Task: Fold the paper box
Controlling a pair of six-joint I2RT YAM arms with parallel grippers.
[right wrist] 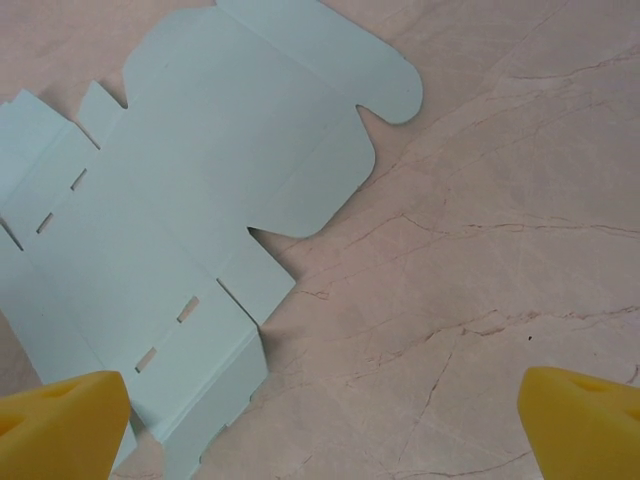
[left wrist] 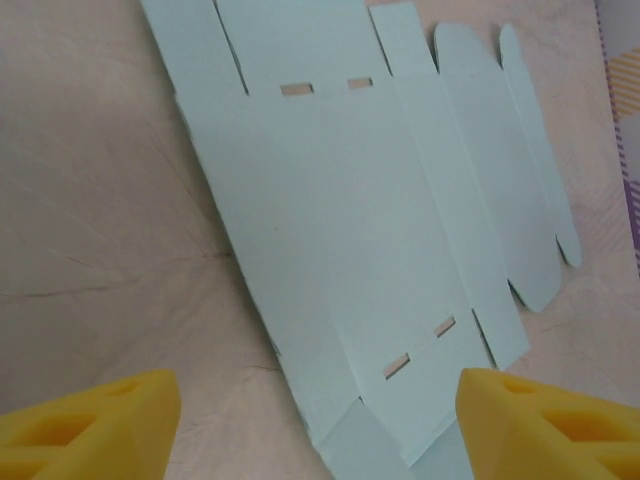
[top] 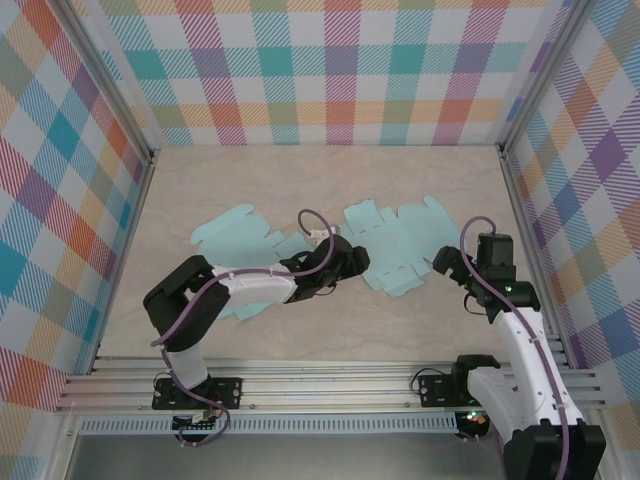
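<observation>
Flat pale-blue paper box blank [top: 400,245] lies centre-right on the beige marbled tabletop [top: 300,180]. The left gripper [left wrist: 318,400] hovers released over it, and the right gripper [right wrist: 325,400] is released beside it.

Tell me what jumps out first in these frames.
The unfolded pale-blue paper box blank lies flat mid-table, slots and rounded flaps showing. The left gripper hovers open over one edge of it; the right gripper hangs open above the bare marble-patterned tabletop beside it. Bright plaid walls enclose the cell.
</observation>
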